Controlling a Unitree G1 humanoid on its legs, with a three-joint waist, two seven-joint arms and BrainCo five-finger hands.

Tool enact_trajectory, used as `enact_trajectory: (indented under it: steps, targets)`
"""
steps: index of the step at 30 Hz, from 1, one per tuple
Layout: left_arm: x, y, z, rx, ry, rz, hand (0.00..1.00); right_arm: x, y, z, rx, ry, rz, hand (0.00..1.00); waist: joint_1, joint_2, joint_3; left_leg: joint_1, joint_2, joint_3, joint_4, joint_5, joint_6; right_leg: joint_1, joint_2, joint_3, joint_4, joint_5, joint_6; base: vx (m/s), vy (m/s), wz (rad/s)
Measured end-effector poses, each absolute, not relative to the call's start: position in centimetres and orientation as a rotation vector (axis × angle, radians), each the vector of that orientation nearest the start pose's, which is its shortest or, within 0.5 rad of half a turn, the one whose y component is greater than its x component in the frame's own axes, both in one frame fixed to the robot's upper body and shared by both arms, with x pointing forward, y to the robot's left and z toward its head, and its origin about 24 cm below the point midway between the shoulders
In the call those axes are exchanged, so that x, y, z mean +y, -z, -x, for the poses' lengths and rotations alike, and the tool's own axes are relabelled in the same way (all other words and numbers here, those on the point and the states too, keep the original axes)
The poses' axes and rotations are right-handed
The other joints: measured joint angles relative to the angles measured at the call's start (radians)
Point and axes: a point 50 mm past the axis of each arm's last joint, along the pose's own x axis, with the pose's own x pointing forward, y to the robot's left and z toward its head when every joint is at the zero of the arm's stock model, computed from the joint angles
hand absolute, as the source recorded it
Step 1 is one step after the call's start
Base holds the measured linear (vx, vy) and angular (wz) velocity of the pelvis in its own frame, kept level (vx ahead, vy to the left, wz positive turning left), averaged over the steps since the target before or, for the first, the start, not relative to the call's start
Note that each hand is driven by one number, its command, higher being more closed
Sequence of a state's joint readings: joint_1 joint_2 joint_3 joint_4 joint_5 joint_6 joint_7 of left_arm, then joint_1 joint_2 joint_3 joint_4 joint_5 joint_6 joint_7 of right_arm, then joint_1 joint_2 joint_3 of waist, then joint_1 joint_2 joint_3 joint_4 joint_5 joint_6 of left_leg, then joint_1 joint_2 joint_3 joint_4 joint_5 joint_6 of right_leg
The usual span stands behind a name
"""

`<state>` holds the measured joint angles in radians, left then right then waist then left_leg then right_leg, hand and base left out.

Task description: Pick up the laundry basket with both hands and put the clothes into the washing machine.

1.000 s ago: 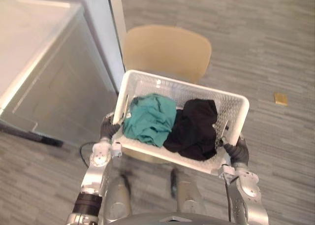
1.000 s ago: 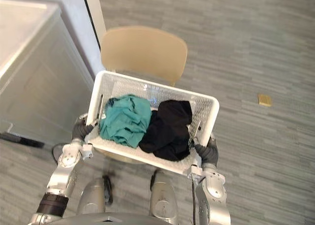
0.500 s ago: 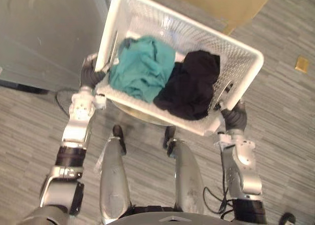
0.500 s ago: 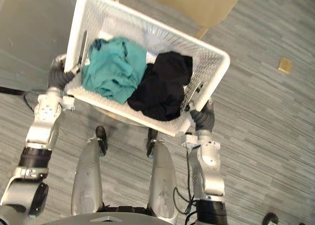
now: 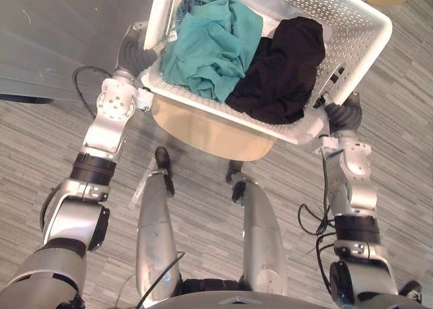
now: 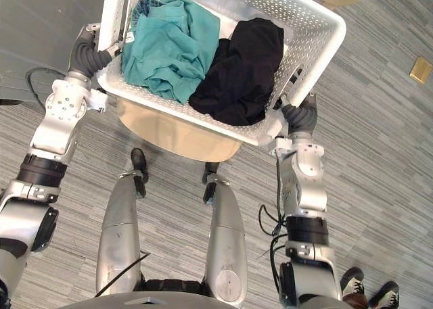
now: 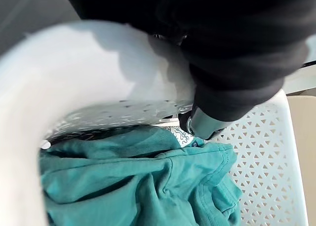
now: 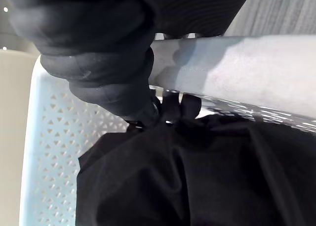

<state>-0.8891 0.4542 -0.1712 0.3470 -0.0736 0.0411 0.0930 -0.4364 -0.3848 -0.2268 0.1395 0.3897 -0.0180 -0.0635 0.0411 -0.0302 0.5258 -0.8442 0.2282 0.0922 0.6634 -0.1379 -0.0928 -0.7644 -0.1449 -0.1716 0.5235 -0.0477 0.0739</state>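
A white perforated laundry basket hangs in the air between my two hands, above the front of a tan chair seat. A crumpled teal garment lies in its left half and a black garment in its right half. My left hand is curled round the left end's rim; in the left wrist view a finger hooks through the handle slot next to the teal garment. My right hand grips the right end's rim above the black garment.
A tall grey unit stands close on the left, beside the basket. Grey striped floor lies all around. A small yellow piece lies on the floor at the right. A person's shoes show at the lower right.
The camera has tipped downward, so the whole picture has shifted. Both hands keep hold of the basket, which is now lower and still above the front of the chair seat.
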Motion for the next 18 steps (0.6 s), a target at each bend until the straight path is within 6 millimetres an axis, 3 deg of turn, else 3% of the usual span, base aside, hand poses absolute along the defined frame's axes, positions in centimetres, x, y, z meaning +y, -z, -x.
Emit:
enact_trajectory:
  steps: [4, 5, 6, 7, 10, 13, 18]
  targets:
    - [15.6, -26.3, -38.0, -0.513, 0.007, -0.463, 1.0, -25.7, -17.9, -33.2, -0.382, 0.199, -0.059, 1.0, -0.001, 0.0, 0.0, -0.01, 0.004, -0.005, 0.002, 0.0, 0.0, 0.001, 0.008, -0.003, -0.017, 0.011, 0.001, 0.01, 0.009, -0.02]
    - [15.4, -26.6, -38.2, -0.516, 0.002, -0.476, 0.0, -25.7, -17.9, -33.5, -0.376, 0.199, -0.064, 1.0, -0.001, 0.0, 0.0, -0.01, 0.004, -0.005, 0.002, 0.0, 0.0, 0.001, 0.008, -0.003, -0.018, 0.011, 0.001, 0.0, 0.0, 0.0]
    - [15.4, -26.8, -38.2, -0.519, 0.0, -0.484, 0.0, -25.8, -17.9, -33.7, -0.373, 0.2, -0.066, 1.0, -0.001, 0.0, 0.0, -0.01, 0.004, -0.005, 0.001, 0.002, 0.0, 0.001, 0.008, -0.003, -0.018, 0.012, 0.001, 0.0, 0.0, 0.0]
    - [15.3, -26.9, -38.2, -0.523, 0.001, -0.492, 0.0, -26.0, -17.9, -34.0, -0.362, 0.203, -0.066, 0.0, 0.0, 0.0, 0.0, -0.009, 0.004, -0.006, -0.002, 0.005, -0.001, 0.002, 0.008, -0.004, -0.019, 0.013, 0.0, 0.0, 0.0, 0.0]
    - [15.1, -27.8, -38.6, -0.529, -0.008, -0.491, 0.0, -26.3, -17.9, -34.7, -0.34, 0.201, -0.063, 0.0, 0.002, 0.0, 0.0, -0.008, 0.004, -0.009, -0.018, 0.019, -0.003, 0.002, 0.01, -0.008, -0.024, 0.018, -0.003, -0.01, -0.012, 0.04]
    - [15.0, -30.5, -38.4, -0.602, -0.059, -0.473, 0.0, -26.6, -16.7, -35.0, -0.291, 0.214, -0.074, 0.0, 0.011, 0.0, 0.0, 0.006, 0.001, -0.009, -0.052, 0.043, -0.003, 0.012, 0.011, -0.015, -0.044, 0.03, -0.006, -0.02, -0.019, 0.06]
    - [15.4, -32.5, -37.9, -0.673, -0.097, -0.447, 0.0, -27.5, -14.8, -35.0, -0.22, 0.247, -0.102, 0.0, 0.009, 0.001, 0.0, 0.038, 0.001, -0.009, -0.097, 0.056, 0.0, 0.055, 0.013, -0.032, -0.087, 0.045, -0.009, -0.02, -0.009, 0.07]
